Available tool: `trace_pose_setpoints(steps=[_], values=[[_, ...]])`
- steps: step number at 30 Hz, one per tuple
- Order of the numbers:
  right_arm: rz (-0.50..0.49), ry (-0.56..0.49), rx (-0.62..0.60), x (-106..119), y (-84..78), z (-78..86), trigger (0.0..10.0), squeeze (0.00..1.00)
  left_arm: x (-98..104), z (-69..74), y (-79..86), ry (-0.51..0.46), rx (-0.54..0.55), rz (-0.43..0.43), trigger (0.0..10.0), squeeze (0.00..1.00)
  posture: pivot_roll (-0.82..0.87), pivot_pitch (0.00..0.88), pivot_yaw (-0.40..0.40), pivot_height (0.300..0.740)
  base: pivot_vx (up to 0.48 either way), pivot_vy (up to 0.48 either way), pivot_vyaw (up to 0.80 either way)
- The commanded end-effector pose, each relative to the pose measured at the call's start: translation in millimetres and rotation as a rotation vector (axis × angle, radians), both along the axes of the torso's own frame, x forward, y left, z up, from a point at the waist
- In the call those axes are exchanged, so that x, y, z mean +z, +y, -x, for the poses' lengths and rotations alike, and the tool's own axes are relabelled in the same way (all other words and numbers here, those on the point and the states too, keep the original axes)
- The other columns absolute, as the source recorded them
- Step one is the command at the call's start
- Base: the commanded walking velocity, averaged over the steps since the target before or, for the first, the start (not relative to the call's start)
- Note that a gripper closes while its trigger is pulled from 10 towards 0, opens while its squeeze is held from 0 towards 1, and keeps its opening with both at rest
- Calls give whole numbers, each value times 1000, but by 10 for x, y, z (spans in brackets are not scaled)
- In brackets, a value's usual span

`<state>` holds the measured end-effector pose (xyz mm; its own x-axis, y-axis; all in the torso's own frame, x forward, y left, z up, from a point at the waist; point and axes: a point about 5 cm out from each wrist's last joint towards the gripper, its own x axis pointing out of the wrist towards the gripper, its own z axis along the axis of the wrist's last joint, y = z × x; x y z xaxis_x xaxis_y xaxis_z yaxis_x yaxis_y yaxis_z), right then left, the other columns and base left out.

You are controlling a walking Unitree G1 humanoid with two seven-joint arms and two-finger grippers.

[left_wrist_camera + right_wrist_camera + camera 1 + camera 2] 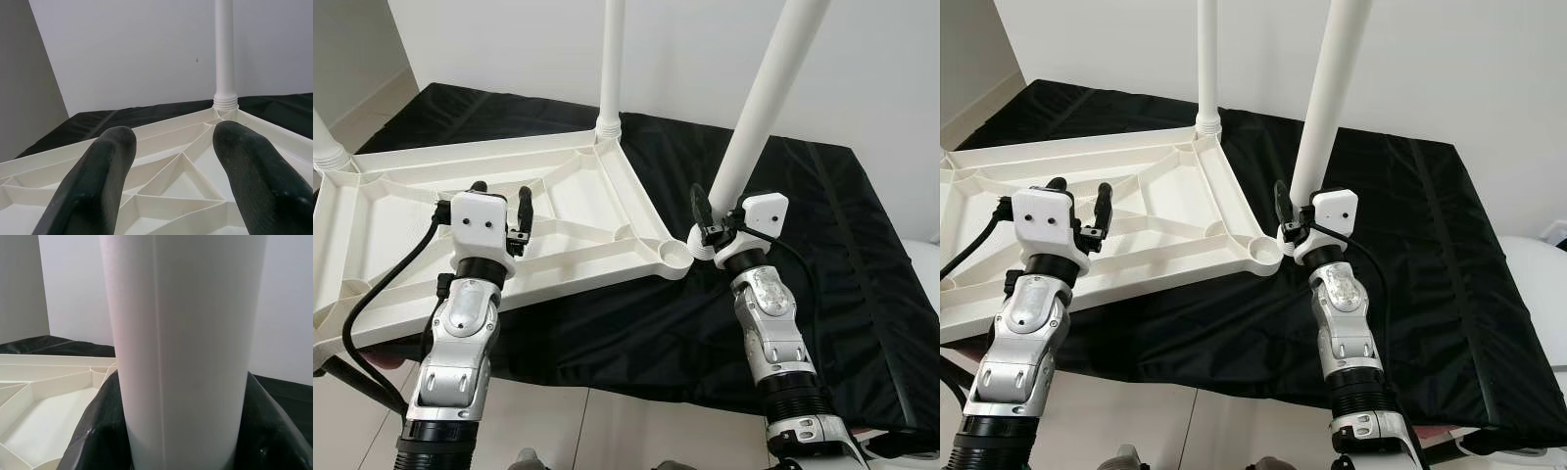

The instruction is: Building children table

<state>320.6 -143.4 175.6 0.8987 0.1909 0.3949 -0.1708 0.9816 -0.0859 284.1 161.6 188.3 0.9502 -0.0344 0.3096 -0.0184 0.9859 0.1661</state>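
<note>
Tabletop (558, 206): lying upside down on the black cloth (822, 245), two legs (610, 59) standing screwed in at its far corners
Right gripper (713, 227): clamping a loose white leg (759, 108) just beside the near corner socket (674, 253)
Left gripper (501, 208): hovering over the ribbed underside, fingers (254, 171) spread, holding nothing

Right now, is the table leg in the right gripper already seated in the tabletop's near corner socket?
Not seated. The table leg, tilted, sits beside the empty socket; the right gripper clamps its base.
</note>
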Motion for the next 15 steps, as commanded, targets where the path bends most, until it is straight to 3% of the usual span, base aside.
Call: trace_pose_setpoints(steps=[1, 11, 15], values=[[0, -20, 6, 35, -12, -3, 10000, 0, -11, -1, -47, 12, -58, -23, 10000, 0, 50, 0, -83, 740, 0, 0, 0], [8, -22, 12, 40, -39, -7, 10000, 0, -98, 13, -234, 69, -202, -89, 10000, 0, 47, 0, -79, 740, 0, 0, 0], [7, -24, 14, 40, -27, -8, 10000, 0, -166, 7, -378, 115, -334, -166, 10000, 0, 45, 0, -73, 740, 0, 0, 0]])
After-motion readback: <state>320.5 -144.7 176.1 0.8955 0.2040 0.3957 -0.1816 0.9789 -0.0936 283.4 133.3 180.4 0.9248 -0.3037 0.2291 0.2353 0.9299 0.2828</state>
